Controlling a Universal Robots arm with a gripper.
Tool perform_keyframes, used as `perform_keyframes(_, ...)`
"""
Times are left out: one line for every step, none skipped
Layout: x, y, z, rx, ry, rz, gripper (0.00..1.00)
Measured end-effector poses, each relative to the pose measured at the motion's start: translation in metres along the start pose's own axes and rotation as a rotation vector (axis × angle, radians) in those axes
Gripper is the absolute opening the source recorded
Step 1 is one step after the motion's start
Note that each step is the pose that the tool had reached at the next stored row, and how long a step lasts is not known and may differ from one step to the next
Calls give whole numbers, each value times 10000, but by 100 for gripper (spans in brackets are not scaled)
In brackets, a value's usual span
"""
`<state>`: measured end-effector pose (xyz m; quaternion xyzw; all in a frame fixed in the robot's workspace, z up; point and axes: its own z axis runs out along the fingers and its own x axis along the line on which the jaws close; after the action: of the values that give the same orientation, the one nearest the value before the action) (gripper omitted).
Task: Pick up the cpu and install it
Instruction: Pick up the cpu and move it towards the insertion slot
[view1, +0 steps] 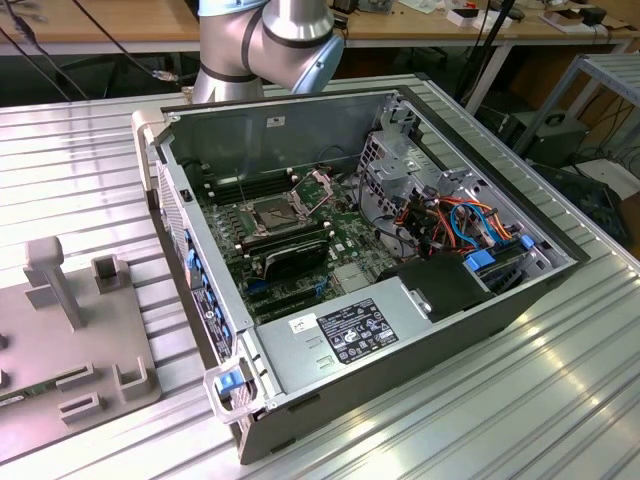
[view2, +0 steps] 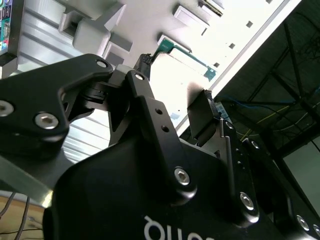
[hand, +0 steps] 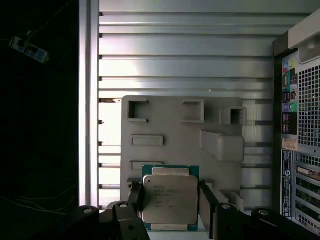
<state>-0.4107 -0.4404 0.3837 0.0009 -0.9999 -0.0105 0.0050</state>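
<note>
Closest to the camera in the first wrist view, the black jaws are closed on the cpu, one finger (hand: 136, 196) on each side of it, and they hold it. The cpu is held flat, metal lid up, above a grey fixture plate (hand: 170, 120) with raised blocks and slots. This plate rests on the ribbed aluminium counter (hand: 190, 45). The second wrist view looks from behind the jaws and shows the bright metal lid of the cpu between them, with the cpu held by the fingertips. The exterior view adds the open computer case (view1: 300, 125) near the plate, the socket (view1: 272, 213) on its green motherboard, the grey arm (view1: 265, 40) at the far side of the case, and farther back the room's benches (view1: 100, 22) with cables.
</note>
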Motion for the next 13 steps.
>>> perform_keyframes(-5, 0, 0, 0, 0, 0, 55)
perform_keyframes(-10, 0, 0, 0, 0, 0, 55)
perform_keyframes(-15, 0, -1, 0, 0, 0, 55)
perform_keyframes(-19, 0, -1, 1, 0, 0, 55)
perform_keyframes(-23, 0, 0, 0, 0, 0, 55)
perform_keyframes(-30, 0, -1, 1, 1, 0, 55)
perform_keyframes(-35, 0, 0, 0, -1, 0, 55)
perform_keyframes(-40, 0, 0, 0, 0, -1, 55)
perform_keyframes(-46, 0, -1, 1, 1, 0, 55)
perform_keyframes(-50, 0, -1, 1, 1, 0, 55)
perform_keyframes(-54, 0, -1, 1, 0, -1, 55)
perform_keyframes(-59, 0, -1, 1, 0, 0, 55)
perform_keyframes(-62, 0, -1, 0, -1, 0, 55)
